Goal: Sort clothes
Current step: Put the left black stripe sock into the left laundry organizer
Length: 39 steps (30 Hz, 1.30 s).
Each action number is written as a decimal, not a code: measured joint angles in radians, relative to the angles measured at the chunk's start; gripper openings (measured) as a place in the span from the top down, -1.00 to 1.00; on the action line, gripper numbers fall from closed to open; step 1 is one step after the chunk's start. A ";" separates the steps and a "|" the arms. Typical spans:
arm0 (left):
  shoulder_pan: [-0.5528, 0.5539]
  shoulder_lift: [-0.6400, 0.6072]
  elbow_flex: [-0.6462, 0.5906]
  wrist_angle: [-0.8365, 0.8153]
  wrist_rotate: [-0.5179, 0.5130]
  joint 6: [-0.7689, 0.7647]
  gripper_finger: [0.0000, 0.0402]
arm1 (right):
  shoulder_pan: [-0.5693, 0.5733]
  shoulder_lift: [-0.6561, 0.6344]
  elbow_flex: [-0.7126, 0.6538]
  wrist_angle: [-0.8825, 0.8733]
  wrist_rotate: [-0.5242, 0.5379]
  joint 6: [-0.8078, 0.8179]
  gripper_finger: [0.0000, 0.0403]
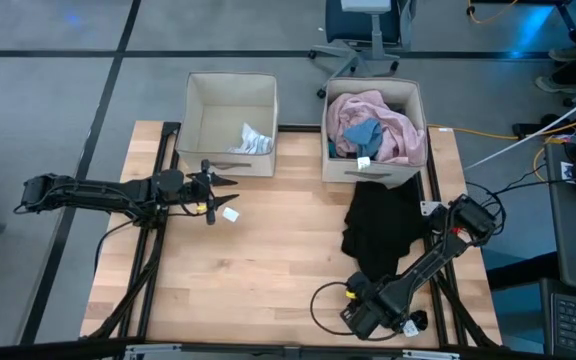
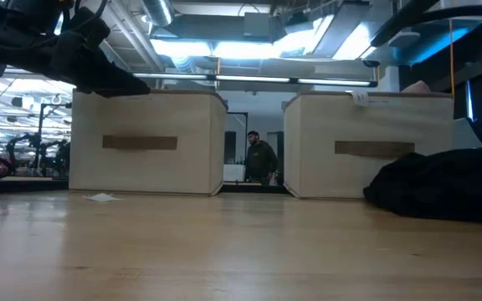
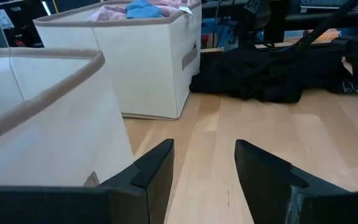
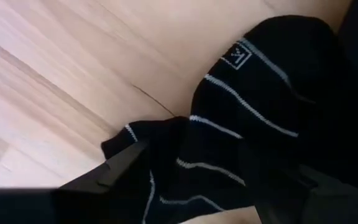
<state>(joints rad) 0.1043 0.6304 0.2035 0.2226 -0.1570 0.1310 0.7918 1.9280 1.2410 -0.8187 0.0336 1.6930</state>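
**Ana:** Pincer on the left (image 1: pixel 226 182) hangs released and empty beside the left bin (image 1: pixel 230 92), likely just clear of it; only a striped sock (image 1: pixel 251 140) lies inside.

**Ben:** Right pincer (image 4: pixel 185 180) straddles a striped black piece (image 4: pixel 253 106), jaws apart. The black garment (image 1: pixel 380 225) waits on the desk (image 1: pixel 268 260); the right bin (image 1: pixel 373 170) holds the pink shirt (image 1: pixel 388 120).

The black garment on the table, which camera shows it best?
The high view: the whole black garment lies spread below the right bin. The low view shows a dark heap at the edge, the left wrist view a far pile, the right wrist view only striped folds.
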 joint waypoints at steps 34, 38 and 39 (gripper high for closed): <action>0.000 0.000 0.000 -0.015 0.000 -0.021 0.19 | -0.476 0.034 0.464 0.025 0.145 -1.342 0.90; 0.000 0.000 0.000 -0.027 0.000 -0.020 0.19 | -0.557 0.033 0.607 0.015 0.168 -1.584 0.93; 0.000 0.000 0.000 -0.030 0.000 -0.020 0.19 | -0.577 0.032 0.644 0.019 0.178 -1.641 0.94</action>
<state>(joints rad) 0.1043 0.6304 0.2035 0.1923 -0.1570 0.1112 0.2148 1.9601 1.8845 -0.7998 0.2115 0.0524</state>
